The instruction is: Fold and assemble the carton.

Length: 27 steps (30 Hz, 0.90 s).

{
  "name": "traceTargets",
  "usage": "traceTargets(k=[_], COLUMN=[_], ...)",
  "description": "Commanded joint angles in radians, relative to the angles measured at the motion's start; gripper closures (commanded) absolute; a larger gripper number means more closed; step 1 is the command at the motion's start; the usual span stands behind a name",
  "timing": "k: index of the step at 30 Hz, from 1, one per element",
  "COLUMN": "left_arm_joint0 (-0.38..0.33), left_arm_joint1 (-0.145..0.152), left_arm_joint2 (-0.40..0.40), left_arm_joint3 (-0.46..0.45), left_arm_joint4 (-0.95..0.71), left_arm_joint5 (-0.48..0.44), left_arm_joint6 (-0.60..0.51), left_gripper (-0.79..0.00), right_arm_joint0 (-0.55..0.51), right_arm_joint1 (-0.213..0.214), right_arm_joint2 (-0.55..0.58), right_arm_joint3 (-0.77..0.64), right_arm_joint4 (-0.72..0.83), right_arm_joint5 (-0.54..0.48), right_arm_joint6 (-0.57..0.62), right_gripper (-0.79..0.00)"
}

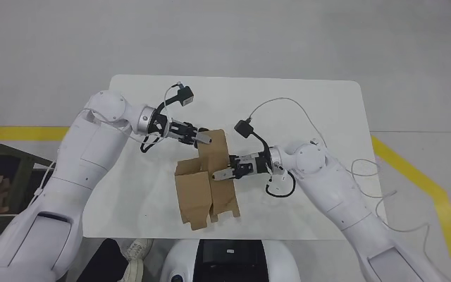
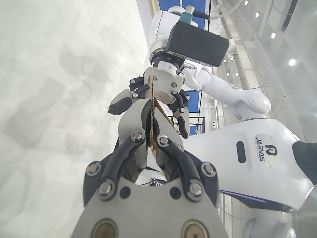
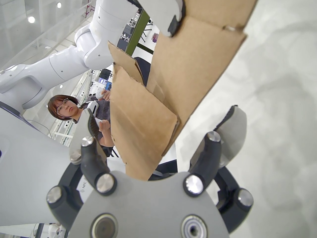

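The half-folded carton (image 1: 194, 194) sits over the tabletop (image 1: 317, 113), loose flaps nearest the robot. The right pincer (image 1: 220, 174) straddles its middle wide open, gripping nothing, likely ready to press a panel. Beyond it, the left pincer (image 1: 201, 138) is clamped on the far flap's edge, seemingly to steady it.

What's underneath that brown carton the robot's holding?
The white table. The carton hides the patch beneath it, so anything lying there cannot be seen. The left pincer pinches one edge.
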Motion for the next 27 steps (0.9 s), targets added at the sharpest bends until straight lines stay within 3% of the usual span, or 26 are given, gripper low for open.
traceTargets(k=[1,7,12,17,18,19,20,27], left_arm_joint0=[0.001,0.002,0.003,0.004,0.004,0.003,0.002,-0.006], left_arm_joint1=[0.002,0.010,0.018,0.025,0.026,0.027,0.028,0.038], left_arm_joint2=[0.003,0.011,0.018,0.027,0.029,0.032,0.033,0.015], left_arm_joint3=[-0.006,-0.023,-0.047,-0.058,-0.058,-0.058,-0.058,-0.023], left_arm_joint4=[-0.003,-0.015,-0.015,-0.017,-0.019,-0.019,-0.021,-0.043], left_arm_joint5=[-0.001,0.000,-0.004,-0.008,-0.009,-0.009,-0.010,-0.043], left_arm_joint6=[0.001,0.000,0.004,0.008,0.009,0.009,0.010,0.043], left_gripper=[0.000,0.000,0.000,0.000,-0.246,-0.551,-0.785,-0.785], right_arm_joint0=[0.004,0.014,0.021,0.025,0.025,0.026,0.026,0.024], right_arm_joint1=[-0.002,-0.007,-0.010,-0.012,-0.012,-0.012,-0.011,-0.007], right_arm_joint2=[-0.004,-0.015,-0.022,-0.030,-0.032,-0.034,-0.035,-0.041], right_arm_joint3=[0.008,0.024,0.035,0.035,0.034,0.032,0.031,0.021], right_arm_joint4=[0.010,0.037,0.056,0.065,0.068,0.071,0.074,0.113], right_arm_joint5=[-0.005,-0.015,-0.023,-0.025,-0.024,-0.024,-0.025,-0.024], right_arm_joint6=[0.005,0.021,0.033,0.031,0.032,0.032,0.032,0.032], right_gripper=[-0.314,-0.249,-0.089,0.000,0.000,0.000,0.000,0.000])
